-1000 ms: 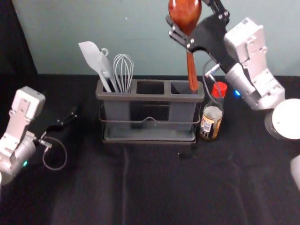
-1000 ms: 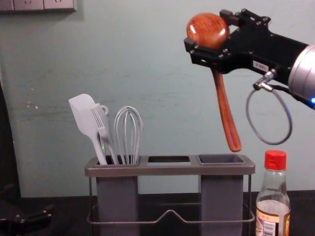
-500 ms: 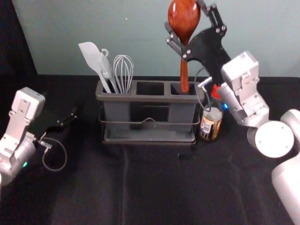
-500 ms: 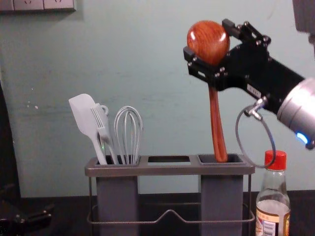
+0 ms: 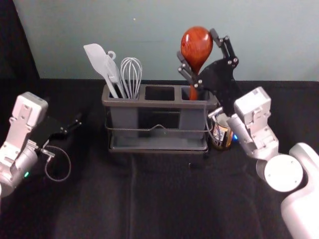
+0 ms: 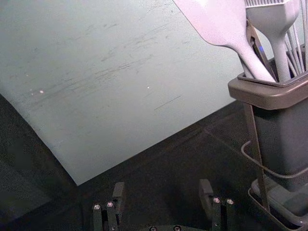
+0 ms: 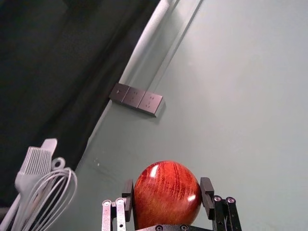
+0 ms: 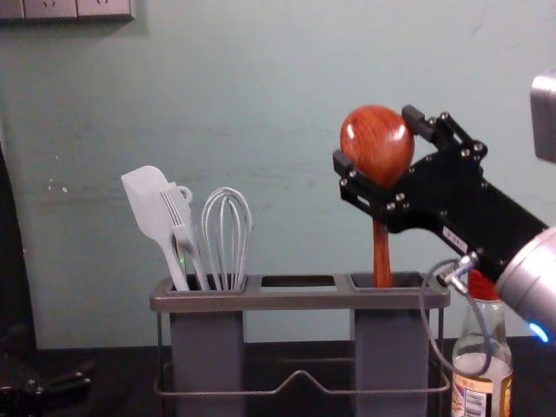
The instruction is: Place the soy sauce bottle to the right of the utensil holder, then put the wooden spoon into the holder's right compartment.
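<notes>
While the right gripper point(image 8: 375, 137) clasps the bowl of 1 wooden spoon point(image 8: 382, 156) between its 2 fingers, the upright handle reaches into the right compartment point(image 8: 391, 347) of the 3-section holder point(image 8: 300, 300). Just beside the holder, on its right, stands 1 soy sauce bottle point(image 8: 473, 382). Its left compartment point(image 8: 207, 347) has 4 utensils: 1 spatula point(image 8: 146, 200), 1 brush point(image 8: 178, 221), 1 whisk point(image 8: 228, 234), 1 with a ring-shaped end. Left of the holder, the left gripper point(image 5: 78, 123) idles, 2 fingers spread apart.

Red-brown grained wooden spoon point(image 8: 376, 143), grey utensil holder point(image 8: 300, 300), pale grey whisk point(image 8: 228, 234)
</notes>
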Controlling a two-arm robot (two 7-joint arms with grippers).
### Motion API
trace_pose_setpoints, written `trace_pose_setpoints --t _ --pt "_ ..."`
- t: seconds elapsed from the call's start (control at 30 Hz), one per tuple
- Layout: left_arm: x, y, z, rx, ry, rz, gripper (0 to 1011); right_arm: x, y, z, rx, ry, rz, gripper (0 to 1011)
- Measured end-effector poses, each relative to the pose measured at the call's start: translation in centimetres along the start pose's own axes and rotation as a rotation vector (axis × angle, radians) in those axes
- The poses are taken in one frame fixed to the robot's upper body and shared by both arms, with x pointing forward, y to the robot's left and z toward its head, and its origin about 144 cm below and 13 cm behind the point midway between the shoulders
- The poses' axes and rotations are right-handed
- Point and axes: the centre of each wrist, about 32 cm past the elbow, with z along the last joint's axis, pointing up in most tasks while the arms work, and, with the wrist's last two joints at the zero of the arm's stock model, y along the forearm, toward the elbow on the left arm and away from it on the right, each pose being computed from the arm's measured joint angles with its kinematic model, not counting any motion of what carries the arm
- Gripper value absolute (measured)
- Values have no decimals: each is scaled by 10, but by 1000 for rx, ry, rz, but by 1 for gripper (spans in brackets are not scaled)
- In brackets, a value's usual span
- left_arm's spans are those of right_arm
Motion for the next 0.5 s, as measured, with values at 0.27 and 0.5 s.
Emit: trace_pose_setpoints --t 0.27,0.5 --pt "0 0 0 0 0 0 1000 -9 -12 -6 -31 7 -4 861" --pt "0 0 0 0 0 0 1000 -13 -20 -10 -39 12 -7 861"
